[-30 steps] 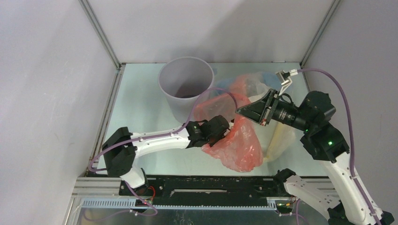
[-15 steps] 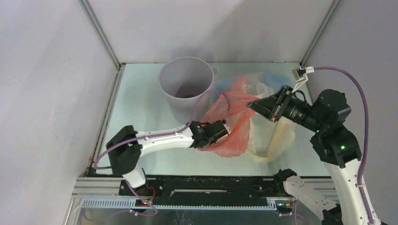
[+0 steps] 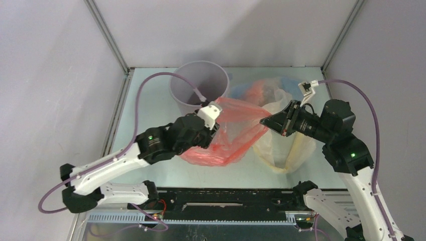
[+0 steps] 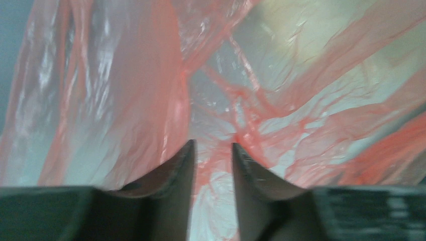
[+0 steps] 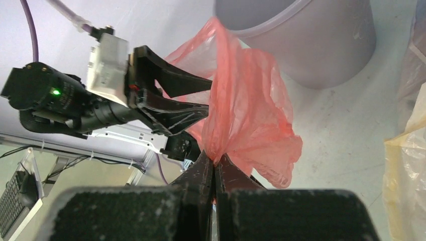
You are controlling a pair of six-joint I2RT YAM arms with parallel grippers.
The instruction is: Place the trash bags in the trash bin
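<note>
The red-pink trash bag (image 3: 236, 131) hangs stretched in the air between both grippers, just in front of the light-grey trash bin (image 3: 197, 108). My right gripper (image 3: 262, 121) is shut on a bunched edge of it (image 5: 215, 159). My left gripper (image 3: 213, 131) stands open at the bag's left side; in its wrist view the fingertips (image 4: 211, 144) are apart with red film (image 4: 125, 75) behind them. The right wrist view shows the left gripper (image 5: 209, 95) spread against the bag (image 5: 251, 90), left of the bin (image 5: 321, 50). A pale yellow bag (image 3: 281, 150) lies at the right and a light blue one (image 3: 240, 89) behind.
Grey enclosure walls with aluminium posts (image 3: 108, 40) close in the table on three sides. Purple cables (image 3: 150, 80) loop over both arms, one arching beside the bin. A black rail (image 3: 226, 201) runs along the near edge.
My left arm has risen and swung toward the bin, and its jaws have opened. The red bag has come up off the table and stretched out. The right gripper has kept its grip.
</note>
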